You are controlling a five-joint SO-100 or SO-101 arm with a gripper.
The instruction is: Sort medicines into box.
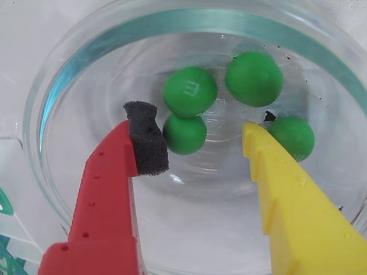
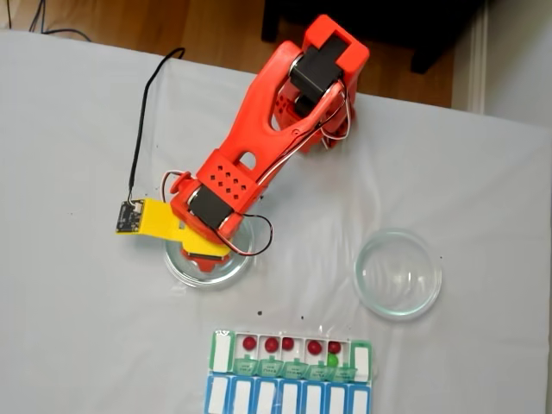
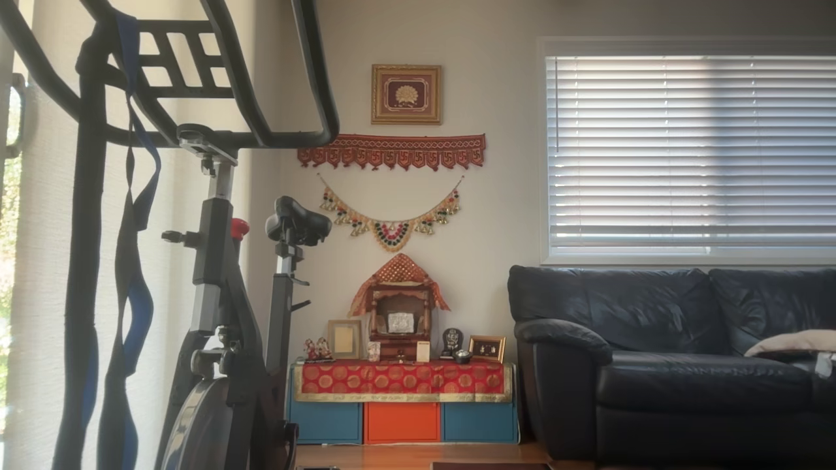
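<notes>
The worktop [image 2: 78, 328] carries the box [image 2: 293, 358], holding five red medicines and one green. The glass dish [image 1: 69, 63] holds four green medicines [image 1: 184, 133]. The fingers [image 1: 203, 140] stand open, empty. Risk: the glossy ball may squirt sideways on closing.

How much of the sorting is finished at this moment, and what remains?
Done: five red balls and one green ball lie in the pill organiser. In hand: nothing yet; the open gripper hangs inside the glass dish, its fingers on both sides of one green ball. Left: the four green balls in that dish.
</notes>
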